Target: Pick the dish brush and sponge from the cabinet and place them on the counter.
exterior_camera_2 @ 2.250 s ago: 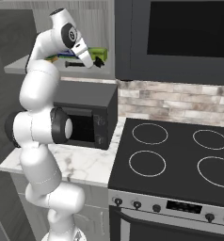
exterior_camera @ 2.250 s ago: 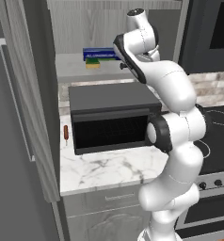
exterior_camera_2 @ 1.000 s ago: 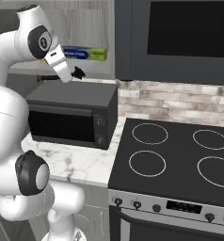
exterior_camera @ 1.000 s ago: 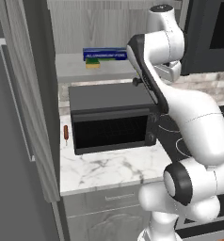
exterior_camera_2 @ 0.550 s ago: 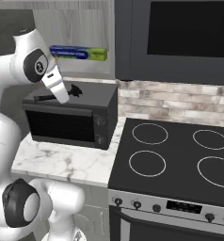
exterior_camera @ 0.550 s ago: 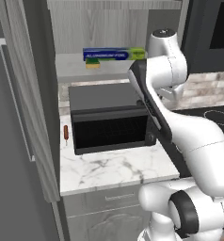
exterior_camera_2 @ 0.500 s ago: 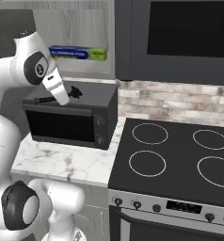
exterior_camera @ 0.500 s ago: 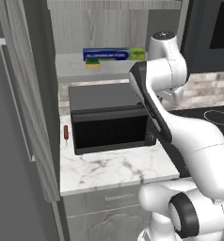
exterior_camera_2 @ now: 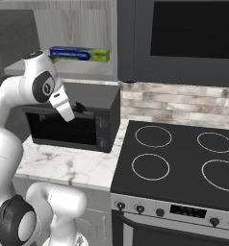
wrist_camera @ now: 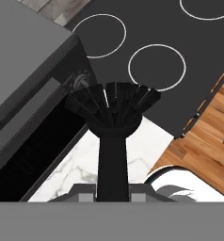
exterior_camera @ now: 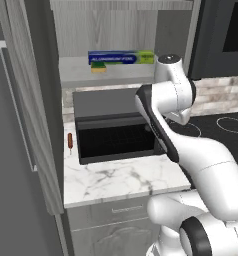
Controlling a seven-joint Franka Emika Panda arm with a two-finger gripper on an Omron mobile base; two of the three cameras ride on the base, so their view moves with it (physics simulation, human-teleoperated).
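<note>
Centre of the hand view: the gripper (wrist_camera: 113, 188) is clamped on the dish brush (wrist_camera: 112, 122), a slim black handle ending in fanned bristles, held above the veined marble counter (wrist_camera: 132, 155). Farther back, upper centre of the left base view, the yellow-green sponge (exterior_camera: 98, 69) waits on the cabinet (exterior_camera: 86, 79) shelf, not yet fetched.
</note>
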